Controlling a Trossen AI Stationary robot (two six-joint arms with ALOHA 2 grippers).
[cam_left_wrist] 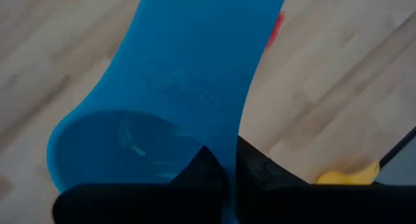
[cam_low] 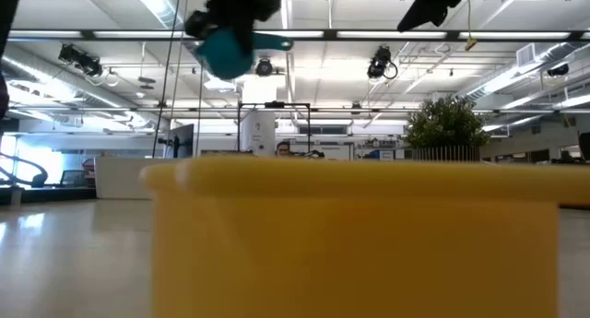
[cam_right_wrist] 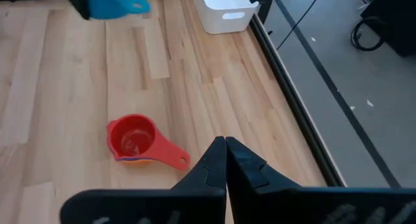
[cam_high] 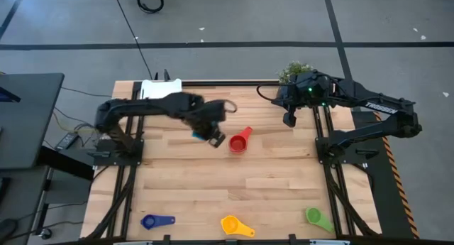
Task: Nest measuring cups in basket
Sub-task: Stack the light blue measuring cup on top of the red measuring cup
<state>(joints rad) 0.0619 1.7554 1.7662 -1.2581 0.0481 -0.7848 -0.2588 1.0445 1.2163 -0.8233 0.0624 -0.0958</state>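
The left gripper (cam_high: 211, 135) hung above the middle of the wooden table (cam_high: 213, 181), its jaws pinched almost fully together on the bowl wall of the light blue measuring cup (cam_left_wrist: 162, 120), whose handle stuck out free to the side, clear of the table surface; in the low view the same cup (cam_low: 226, 49) showed aloft, high above the boards. Just beside those jaws, on the table toward the right arm, lay the red measuring cup (cam_high: 240, 140), resting on an orange cup (cam_right_wrist: 127, 159) whose rim showed beneath it, the red handle pointing away toward the far edge. The white basket (cam_high: 160, 88) stood at the far edge of the table, behind the left arm and well apart from its jaws, and nothing was visible inside it from the right wrist view. The right gripper (cam_high: 290, 120) waited near the far right corner beside the potted plant (cam_high: 294, 70), its jaws fully closed and holding nothing; the red cup lay ahead of them on the boards. Along the near edge, well apart from both sets of jaws, lay the blue measuring cup (cam_high: 157, 221), the yellow measuring cup (cam_high: 236, 226) and the green measuring cup (cam_high: 317, 217)
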